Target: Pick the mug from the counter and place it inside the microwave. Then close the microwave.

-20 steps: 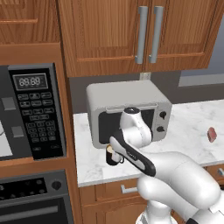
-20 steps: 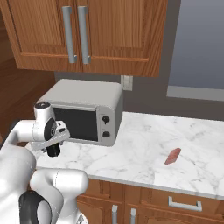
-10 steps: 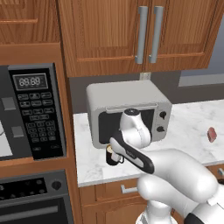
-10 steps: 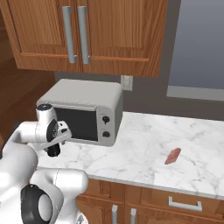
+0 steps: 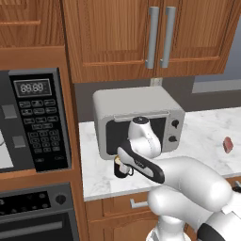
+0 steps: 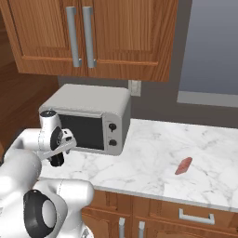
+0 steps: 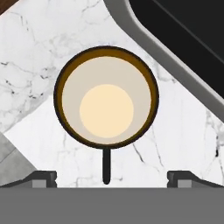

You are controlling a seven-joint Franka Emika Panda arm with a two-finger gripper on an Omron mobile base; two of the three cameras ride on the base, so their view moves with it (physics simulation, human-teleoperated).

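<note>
Lowering my gripper [image 7: 112,178] closer over the mug [image 7: 106,97], fingers spread wide holding nothing, mug sitting just beside the grey oven [image 5: 136,120].

A light-grey box oven [image 6: 88,118] stands below wooden cabinets [image 6: 93,37], a small reddish item [image 6: 184,165] lying well apart

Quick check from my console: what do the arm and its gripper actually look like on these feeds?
The arm is made of glossy white, rounded, bulbous links with dark joints, one ringed in black and grey in the right base view. A black band runs along the white wrist link. The gripper ends in two small dark grey wedge-shaped fingertips. No cables are visible.
</note>
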